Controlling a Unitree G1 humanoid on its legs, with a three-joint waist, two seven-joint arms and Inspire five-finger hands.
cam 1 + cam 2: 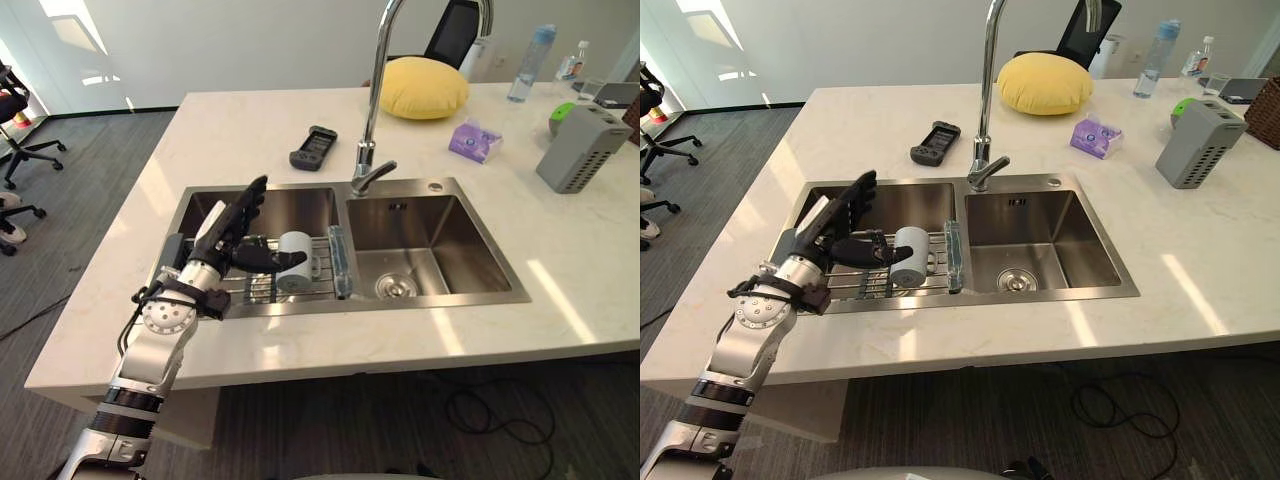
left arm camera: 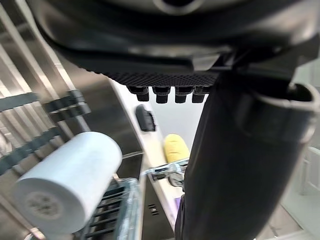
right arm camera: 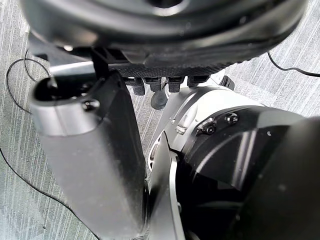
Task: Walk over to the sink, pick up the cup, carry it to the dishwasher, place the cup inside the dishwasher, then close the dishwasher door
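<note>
Walk to the sink [image 1: 340,304]: done, judging by how the basins lie right under the view. Pick-up: in hand, not finished. Carry, loading into the dishwasher and closing its door are all left.

Left hand [image 1: 232,232] is over the left basin, open, fingers straight and raised, thumb stretched out sideways toward the cup [image 1: 294,276]. The cup is a pale cylinder lying on its side on the wire rack [image 1: 250,286] just past the thumb tip. Nothing is curled round it; the left wrist view has it off to one side of the thumb with a gap between them. Whether the thumb touches it I cannot tell. Judgement: the grasp has not closed.

Right hand [image 3: 95,150] hangs low over grey carpet, fingers relaxed, holding nothing.

Around the left hand:
- A clear upright piece [image 1: 338,262] on the cup's far side from the hand, close to it. Could be knocked if the cup is pushed instead of gripped.
- Faucet [image 1: 368,120] beyond the cup, spout arching high; may crowd a lift straight up and across.
- Basin wall near the wrist limits a low approach.

Farther out on the counter [image 1: 560,290], well apart from the hand: dark remote [image 1: 313,147], yellow cushion [image 1: 423,87], purple pack [image 1: 475,140], grey slotted box [image 1: 583,148], water bottle [image 1: 528,62].
</note>
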